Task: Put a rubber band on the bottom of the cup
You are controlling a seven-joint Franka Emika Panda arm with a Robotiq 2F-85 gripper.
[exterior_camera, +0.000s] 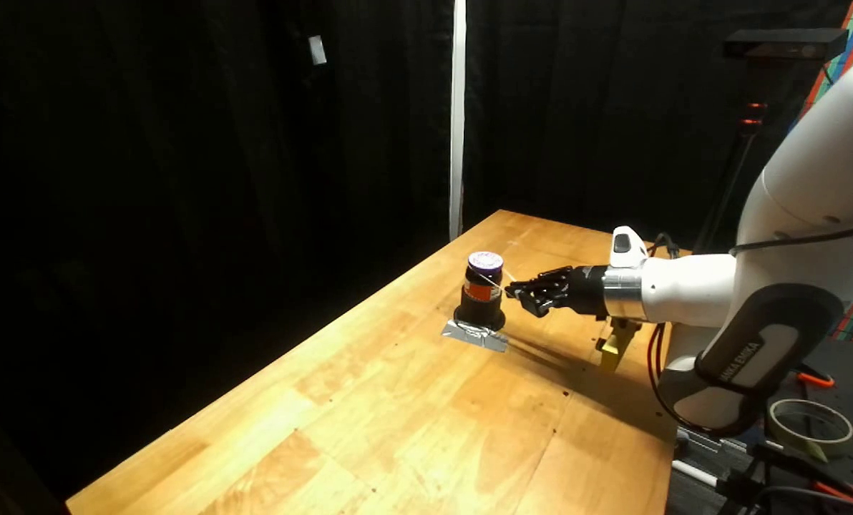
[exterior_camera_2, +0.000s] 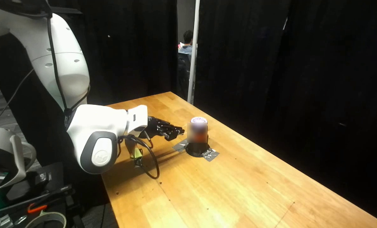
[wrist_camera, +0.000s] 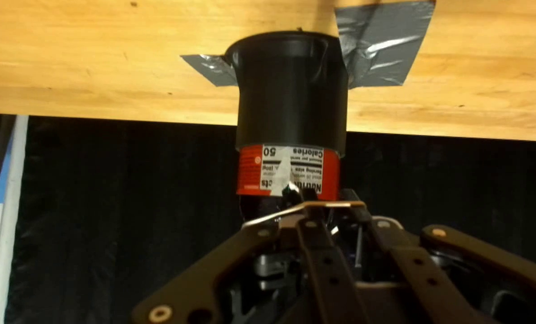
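The cup [exterior_camera: 481, 290] stands upright on the table in both exterior views, with a white and purple top, a dark upper part, an orange-red label and a black base. In an exterior view [exterior_camera_2: 198, 139] its middle is blurred. In the wrist view the cup [wrist_camera: 290, 99] appears upside down. The rubber band [exterior_camera: 490, 280] shows as thin pale strands from the cup's upper part to my gripper [exterior_camera: 510, 292]. My gripper is beside the cup at label height, its fingers drawn together where the strands end. In the wrist view my gripper [wrist_camera: 325, 195] overlaps the label's edge.
Silver tape flaps [exterior_camera: 474, 335] fix the cup's foot to the wooden table [exterior_camera: 426, 422]; tape [wrist_camera: 385, 42] also shows in the wrist view. The table edge runs behind the cup. A side bench with a tape roll [exterior_camera: 809, 422] stands beside the arm. Dark curtains surround the table.
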